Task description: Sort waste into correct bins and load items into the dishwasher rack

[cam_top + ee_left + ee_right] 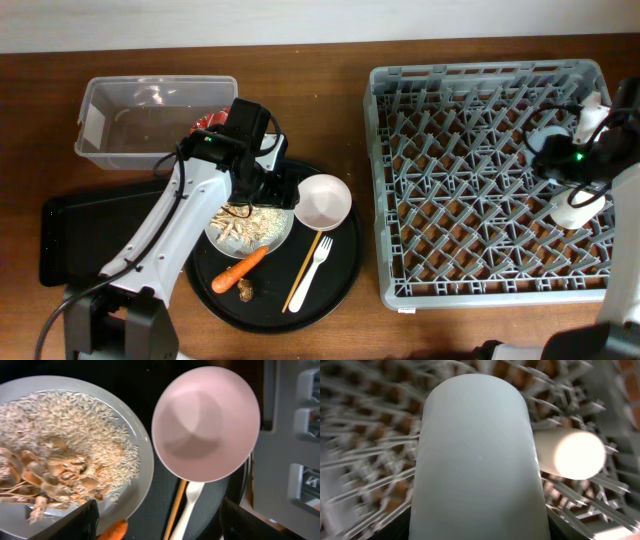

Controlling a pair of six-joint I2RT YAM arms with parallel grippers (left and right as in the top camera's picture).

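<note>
Over rack (470, 180), right hand (478, 529) grips pale cup (477, 450).

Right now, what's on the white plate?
The white plate holds pale rice-like grains and brown shredded scraps. Overhead, the left gripper covers its top edge, so anything there is hidden.

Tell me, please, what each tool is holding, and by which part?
Right tool grips the pale cup by its sides, near one end; left tool holds nothing.
</note>
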